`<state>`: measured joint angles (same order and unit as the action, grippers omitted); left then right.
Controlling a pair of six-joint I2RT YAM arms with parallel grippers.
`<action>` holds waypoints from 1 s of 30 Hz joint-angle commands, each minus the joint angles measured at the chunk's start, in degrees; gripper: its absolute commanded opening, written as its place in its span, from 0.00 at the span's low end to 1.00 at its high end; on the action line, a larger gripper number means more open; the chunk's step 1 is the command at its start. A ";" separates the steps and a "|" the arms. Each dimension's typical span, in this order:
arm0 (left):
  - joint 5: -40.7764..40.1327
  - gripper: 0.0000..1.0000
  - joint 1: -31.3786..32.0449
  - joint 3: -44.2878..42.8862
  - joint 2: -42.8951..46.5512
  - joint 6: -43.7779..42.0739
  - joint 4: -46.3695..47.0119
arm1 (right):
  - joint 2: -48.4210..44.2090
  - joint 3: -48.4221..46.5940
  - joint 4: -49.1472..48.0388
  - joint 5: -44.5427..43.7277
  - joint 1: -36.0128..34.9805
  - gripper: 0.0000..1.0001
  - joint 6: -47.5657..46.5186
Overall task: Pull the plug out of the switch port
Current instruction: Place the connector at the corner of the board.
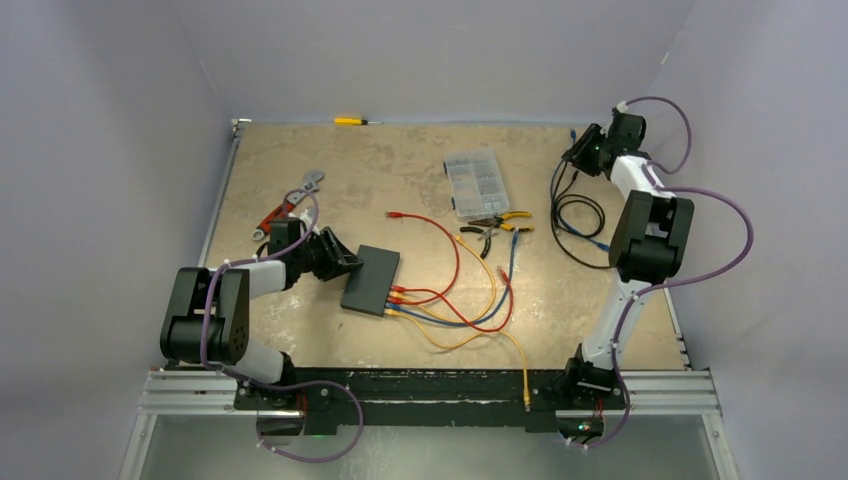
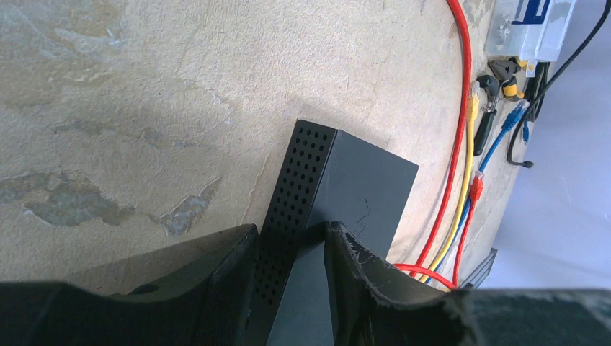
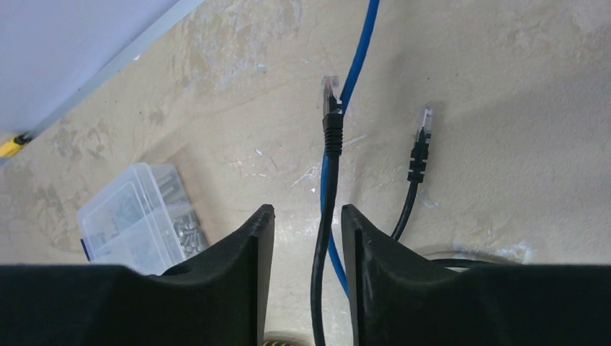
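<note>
Currently switch (image 2: 364, 189) edge sits btwn L gripper (image 2: 290, 229) jaws, not clamped.

The switch (image 2: 367, 191) is matte black, its narrow side dotted with rows of small holes. The tabletop (image 1: 400, 160) is mottled beige. A red cable (image 2: 466, 86), yellow cable (image 1: 521, 362) and blue cable (image 3: 362, 50) show.
</note>
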<state>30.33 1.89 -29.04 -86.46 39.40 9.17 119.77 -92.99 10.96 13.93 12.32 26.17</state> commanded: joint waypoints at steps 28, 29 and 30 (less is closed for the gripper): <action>-3.69 0.54 0.03 2.95 5.51 -2.77 -7.20 | -17.74 12.74 -4.33 9.14 -20.02 0.88 -6.94; -3.35 0.55 0.02 3.00 5.97 -2.75 -7.01 | -18.59 14.21 -4.78 9.72 -21.01 0.89 -7.07; -2.97 0.56 0.01 3.02 6.50 -2.62 -6.81 | -19.35 15.43 -5.14 10.42 -22.04 0.89 -7.17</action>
<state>29.41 1.96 -27.77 -81.41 39.18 5.85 105.25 -81.28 7.99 21.52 -7.42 21.41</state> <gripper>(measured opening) 0.541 0.881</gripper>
